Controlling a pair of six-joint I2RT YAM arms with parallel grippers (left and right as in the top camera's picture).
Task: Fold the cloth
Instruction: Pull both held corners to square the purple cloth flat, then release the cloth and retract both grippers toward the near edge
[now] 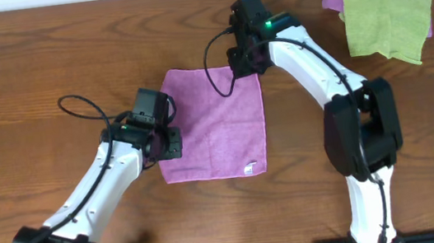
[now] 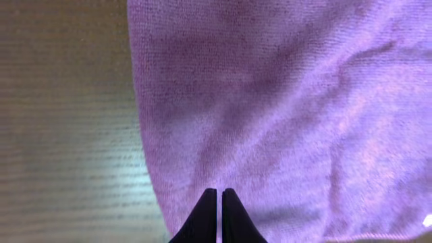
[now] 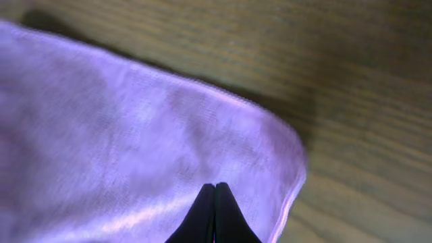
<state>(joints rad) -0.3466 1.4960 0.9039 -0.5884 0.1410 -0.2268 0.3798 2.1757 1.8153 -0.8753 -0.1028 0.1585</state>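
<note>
Partly hidden cloth (image 1: 217,125) edges, left pincer (image 2: 219,192), right pincer (image 3: 214,185)

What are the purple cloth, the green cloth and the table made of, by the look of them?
Purple cloth: probably soft terry or microfibre; fuzzy matte pile, thin stitched hem.
Green cloth: likely a similar soft fabric; matte, lying crumpled.
Table: wood or wood-look laminate; brown grain streaks, slight sheen.

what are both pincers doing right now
left pincer: closed, empty, moving above the cloth near its left edge
right pincer: closed, empty, moving above the cloth near its far right corner, which looks slightly lifted
</note>
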